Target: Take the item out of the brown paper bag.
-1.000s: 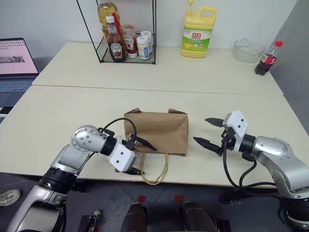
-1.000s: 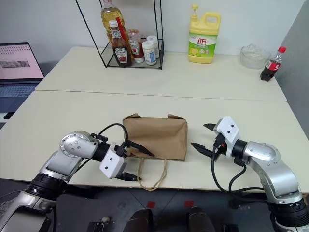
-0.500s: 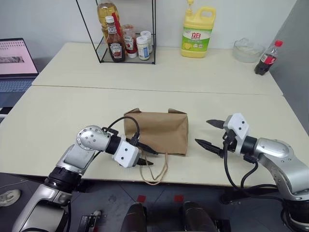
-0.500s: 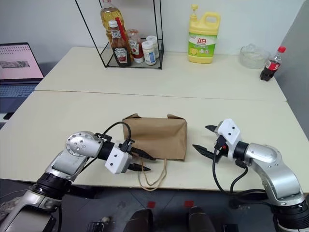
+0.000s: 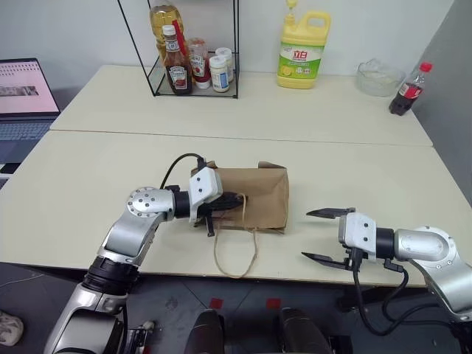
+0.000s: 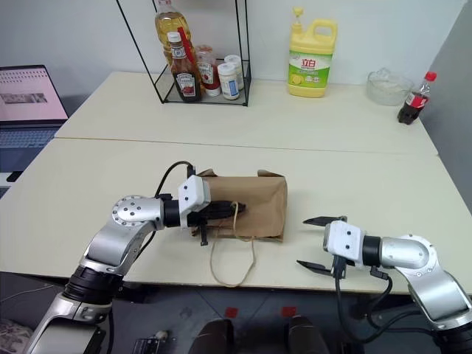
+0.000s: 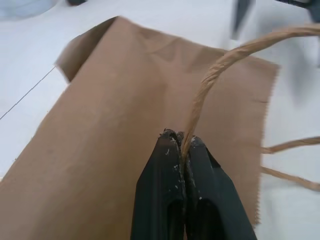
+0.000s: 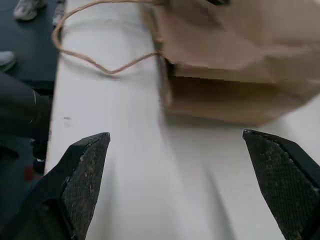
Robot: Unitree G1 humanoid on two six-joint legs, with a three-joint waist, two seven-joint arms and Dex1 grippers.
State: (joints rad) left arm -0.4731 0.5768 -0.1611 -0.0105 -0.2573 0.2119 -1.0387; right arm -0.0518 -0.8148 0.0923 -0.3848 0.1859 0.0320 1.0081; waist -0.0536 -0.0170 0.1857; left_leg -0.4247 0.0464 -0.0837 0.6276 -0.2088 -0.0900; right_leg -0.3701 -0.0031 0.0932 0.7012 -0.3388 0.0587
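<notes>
Bare table (image 5: 354, 184) right of bag (image 5: 262, 195)

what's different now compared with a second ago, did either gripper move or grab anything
The left gripper came up from the table's front edge onto the brown paper bag and shut on one handle. The right gripper drew back from the bag toward the front edge, jaws open as before. The bag kept its spot; the other handle hangs over the edge as before.
</notes>
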